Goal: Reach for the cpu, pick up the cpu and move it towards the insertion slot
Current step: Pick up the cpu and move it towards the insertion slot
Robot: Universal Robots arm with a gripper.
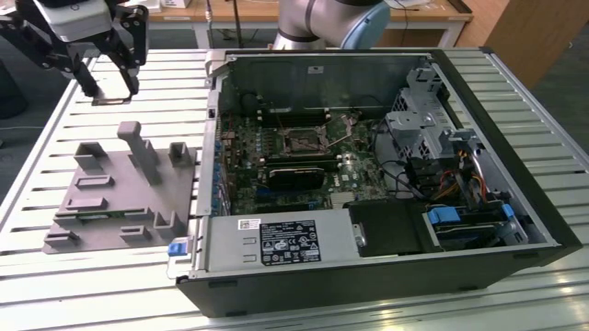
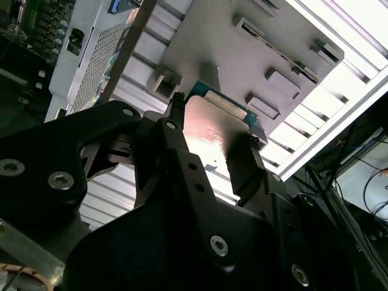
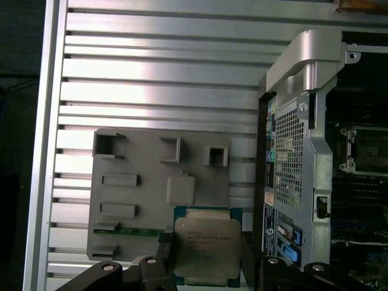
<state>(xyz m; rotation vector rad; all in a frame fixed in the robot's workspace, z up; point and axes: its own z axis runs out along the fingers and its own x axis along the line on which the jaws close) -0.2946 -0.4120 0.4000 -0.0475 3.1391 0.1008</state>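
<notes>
The tool (image 1: pixel 109 88) hangs above the far corner of the slatted desk (image 1: pixel 37 141) on the exterior view's left, well clear of the grey fixture (image 1: pixel 120 189) that lies below it; its black fingers (image 1: pixel 132 79) point down, with a thin pale square edge-on between their tips. In both wrist views the cpu (image 3: pixel 206 250) sits between the two fingers (image 3: pixel 251 251), its silver top facing the first wrist camera and its green border showing at the edges; the jaws are narrowed to the chip's width and press on its opposite sides, so the tool has hold of it. In the second wrist view the cpu (image 2: pixel 212 124) catches a reddish glare, and the fixture (image 2: pixel 254 48) lies beyond it on the desk, apart from the chip. The slot (image 1: pixel 302 141) is a dark square with a metal frame, in the middle of the board inside the open computer case (image 1: pixel 515 172); it is well apart from the tool, toward the exterior view's right; the arm (image 1: pixel 318 21) rises behind the case.
</notes>
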